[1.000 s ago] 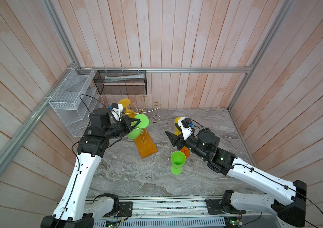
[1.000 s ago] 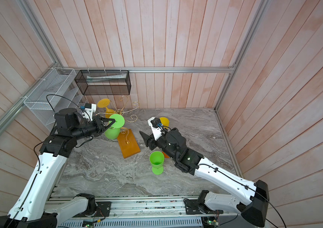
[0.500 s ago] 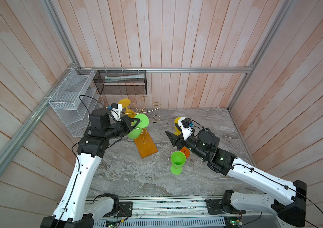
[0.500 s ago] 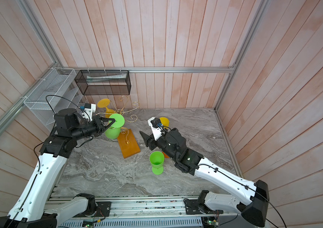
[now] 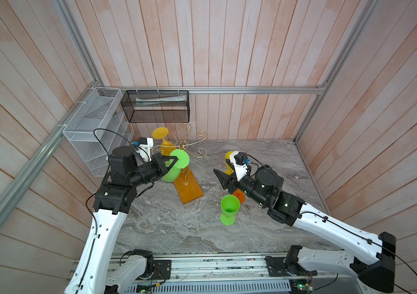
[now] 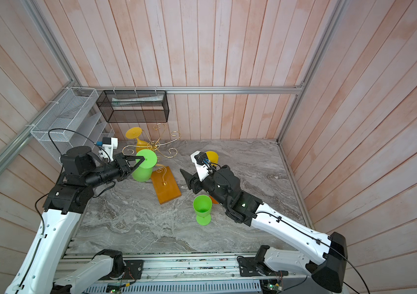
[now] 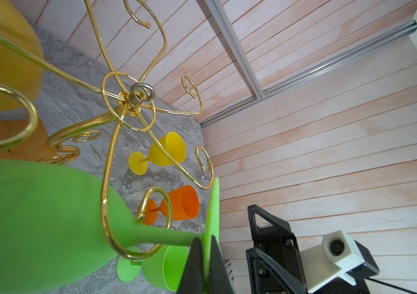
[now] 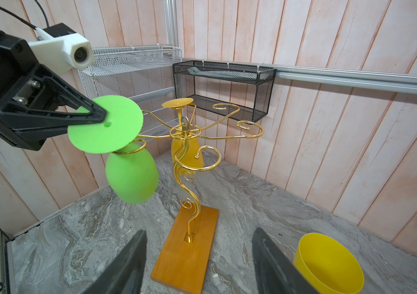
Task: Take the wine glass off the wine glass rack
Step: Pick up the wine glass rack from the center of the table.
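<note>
- Left gripper [image 5: 176,159] pinching the foot of the green wine glass [image 5: 171,173], left of centre in a top view
- Glass upside down, stem in a wine glass rack [image 5: 189,188] curl
- Right gripper [image 8: 197,239] part open, empty

A gold wire wine glass rack [image 5: 188,187] is standing rear-left on the grey marble tabletop [image 5: 164,229]. A green plastic wine glass [image 5: 170,173] is hanging upside down from its left arm, an amber plastic wine glass [image 5: 165,149] from a rear arm. To the right, a green plastic goblet [image 5: 229,208] is standing, an orange plastic goblet [image 5: 239,196] just behind it, a yellow plastic goblet [image 5: 227,160] farther back. A white wire-mesh shelf [image 5: 87,127] and black mesh basket [image 5: 156,105] are hanging on the walls behind.
</note>
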